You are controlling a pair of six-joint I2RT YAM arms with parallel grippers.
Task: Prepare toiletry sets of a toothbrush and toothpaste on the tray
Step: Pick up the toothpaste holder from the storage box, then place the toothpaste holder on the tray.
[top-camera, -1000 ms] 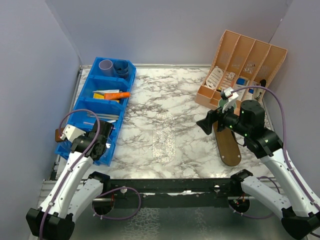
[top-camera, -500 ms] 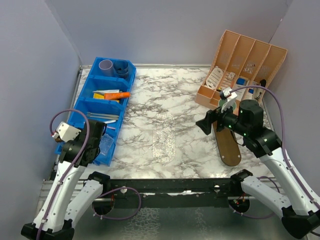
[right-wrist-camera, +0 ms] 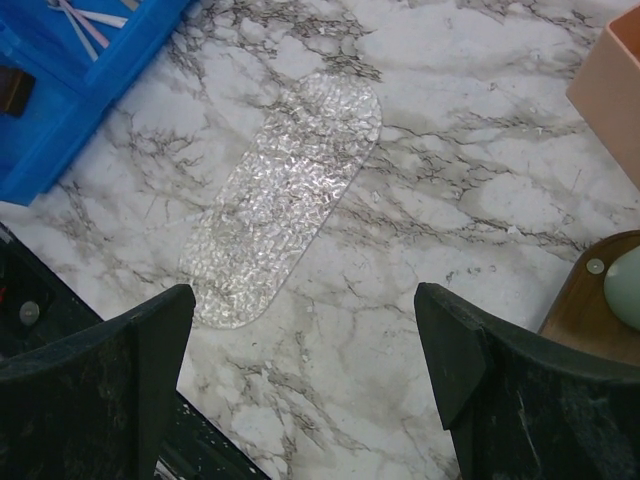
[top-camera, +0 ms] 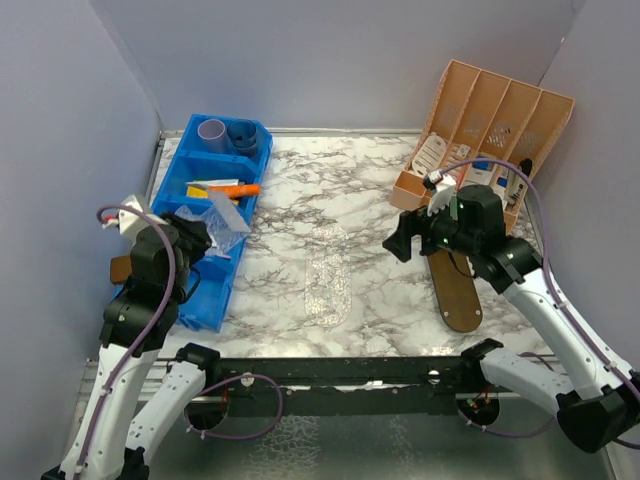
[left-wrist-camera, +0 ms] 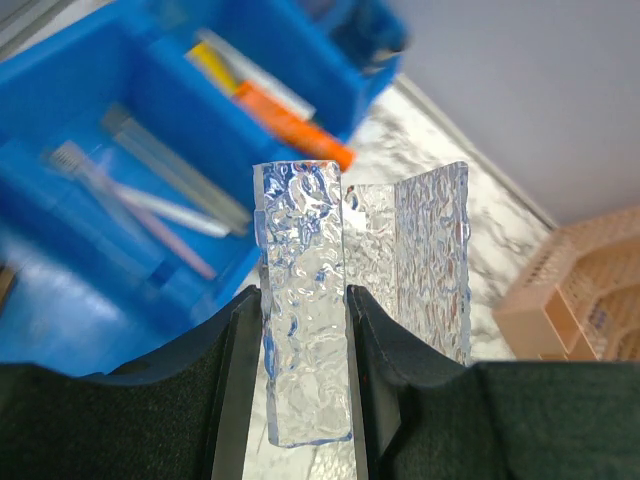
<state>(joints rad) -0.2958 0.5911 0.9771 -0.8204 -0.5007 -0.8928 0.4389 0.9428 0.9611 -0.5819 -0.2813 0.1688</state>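
Observation:
My left gripper [left-wrist-camera: 305, 300] is shut on a clear, ripple-textured cup [left-wrist-camera: 305, 300], held above the blue bin [top-camera: 190, 195]; from above the cup [top-camera: 220, 218] hangs over the bin's middle compartments. Thin toothbrushes [left-wrist-camera: 150, 205] lie in the bin below, beside an orange tube [top-camera: 236, 189] of toothpaste. A lilac cup [top-camera: 211, 130] and a dark cup [top-camera: 241, 132] stand in the bin's far compartment. A clear oval tray [top-camera: 327, 272] lies mid-table. My right gripper [top-camera: 405, 240] hovers open over bare marble [right-wrist-camera: 400, 250], beside a brown oval tray [top-camera: 455, 285] bearing a mint green cup [right-wrist-camera: 625, 287].
A tan slotted organiser [top-camera: 485, 130] with small packets stands at the back right. Grey walls close in the table on three sides. The black rail [top-camera: 330, 372] of the arm bases runs along the near edge.
My left arm has risen and swung back over the blue bin, lifting the clear cup out of the near compartment. My right gripper has shifted slightly left and away, still open.

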